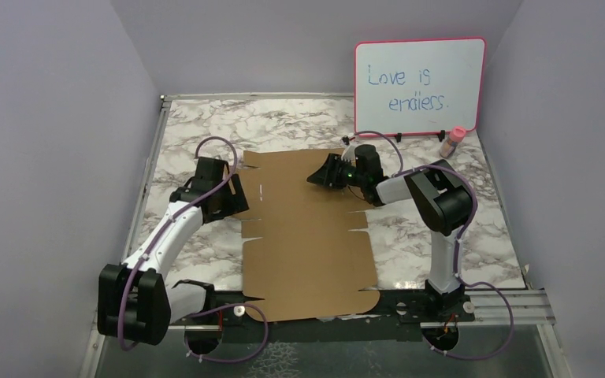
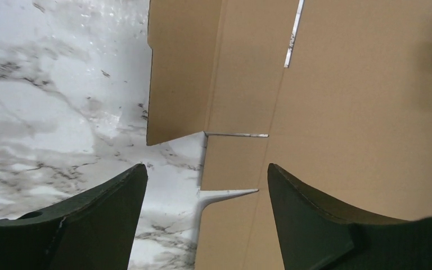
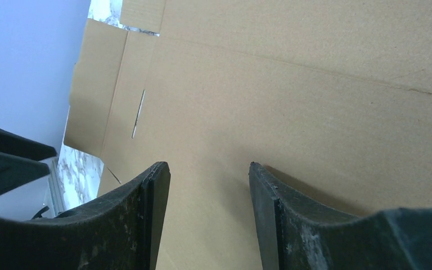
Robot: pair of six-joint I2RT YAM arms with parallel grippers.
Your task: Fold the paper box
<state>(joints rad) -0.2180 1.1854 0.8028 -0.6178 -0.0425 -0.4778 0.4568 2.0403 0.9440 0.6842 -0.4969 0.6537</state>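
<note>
The paper box [image 1: 307,236] is a flat brown cardboard sheet with flaps and slits, lying in the middle of the marble table [image 1: 189,134]. My left gripper [image 1: 235,194] hangs at the sheet's left edge. In the left wrist view it [image 2: 207,175] is open and holds nothing, with a side flap [image 2: 183,73] and a slit [image 2: 230,194] ahead of it. My right gripper [image 1: 317,176] is over the sheet's far right part. Its jaws [image 3: 209,169] are open just above bare cardboard [image 3: 292,95], nothing between them.
A pink-framed whiteboard [image 1: 419,85] leans on the back wall. A small pink-capped bottle [image 1: 452,142] stands at its right foot. Purple walls close in the left, right and back. A metal rail [image 1: 504,303] runs along the near edge by the arm bases.
</note>
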